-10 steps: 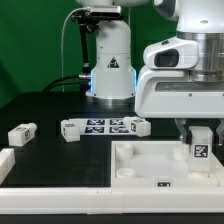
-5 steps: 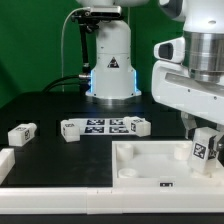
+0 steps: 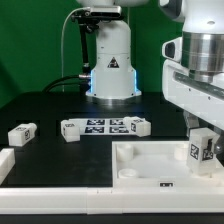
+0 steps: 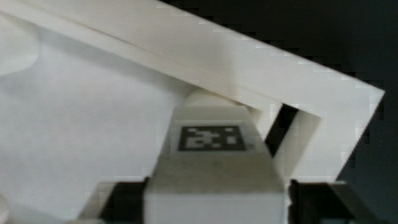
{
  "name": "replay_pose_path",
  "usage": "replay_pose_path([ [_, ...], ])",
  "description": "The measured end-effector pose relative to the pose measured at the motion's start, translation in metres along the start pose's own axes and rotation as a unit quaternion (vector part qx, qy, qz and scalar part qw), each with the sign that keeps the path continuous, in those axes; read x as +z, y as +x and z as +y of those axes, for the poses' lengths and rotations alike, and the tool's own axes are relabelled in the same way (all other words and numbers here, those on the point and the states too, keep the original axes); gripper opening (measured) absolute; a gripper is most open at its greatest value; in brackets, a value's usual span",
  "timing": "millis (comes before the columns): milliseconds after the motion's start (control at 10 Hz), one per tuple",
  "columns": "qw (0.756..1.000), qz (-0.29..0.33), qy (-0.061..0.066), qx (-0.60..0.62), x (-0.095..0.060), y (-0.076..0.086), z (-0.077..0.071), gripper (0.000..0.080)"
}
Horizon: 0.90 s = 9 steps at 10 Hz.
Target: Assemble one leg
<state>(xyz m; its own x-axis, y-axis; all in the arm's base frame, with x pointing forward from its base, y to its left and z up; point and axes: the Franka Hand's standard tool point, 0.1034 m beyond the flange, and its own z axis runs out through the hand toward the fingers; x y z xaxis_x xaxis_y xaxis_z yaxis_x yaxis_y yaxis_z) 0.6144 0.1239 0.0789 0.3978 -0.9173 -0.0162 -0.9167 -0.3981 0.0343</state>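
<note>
My gripper [image 3: 203, 140] is opening around a leg [image 3: 201, 150], a small white block with a black-and-white tag, upright over the near right corner of the large white tray-like piece [image 3: 150, 168]. In the wrist view the leg [image 4: 214, 150] fills the space between my two dark fingers [image 4: 125, 200], its tag facing the camera, with the tray's corner wall [image 4: 267, 70] just beyond it. Whether the leg touches the tray's corner socket cannot be told. Another leg [image 3: 21, 133] lies on the black table at the exterior view's left.
The marker board [image 3: 105, 127] lies mid-table in front of the robot base [image 3: 110, 60]. A white part [image 3: 6, 162] sits at the exterior view's left edge. A white rail [image 3: 60, 200] runs along the front.
My gripper with the leg has shifted slightly toward the exterior view's right and the wrist has turned; the leg stays over the tray's near right corner.
</note>
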Motion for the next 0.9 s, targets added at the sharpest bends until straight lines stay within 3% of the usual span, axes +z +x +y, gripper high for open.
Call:
replay_pose_path([
  [100, 1.000, 0.000, 0.000, -0.001, 0.0002, -0.0011, -0.0001, 0.0537],
  [200, 1.000, 0.000, 0.001, -0.014, 0.0012, -0.0041, -0.0003, 0.0614],
  [500, 0.976, 0.001, 0.002, -0.218, 0.0027, -0.0053, 0.0036, 0.0642],
  [900, 0.893, 0.001, 0.001, -0.451, 0.0035, -0.0040, 0.0060, 0.0649],
])
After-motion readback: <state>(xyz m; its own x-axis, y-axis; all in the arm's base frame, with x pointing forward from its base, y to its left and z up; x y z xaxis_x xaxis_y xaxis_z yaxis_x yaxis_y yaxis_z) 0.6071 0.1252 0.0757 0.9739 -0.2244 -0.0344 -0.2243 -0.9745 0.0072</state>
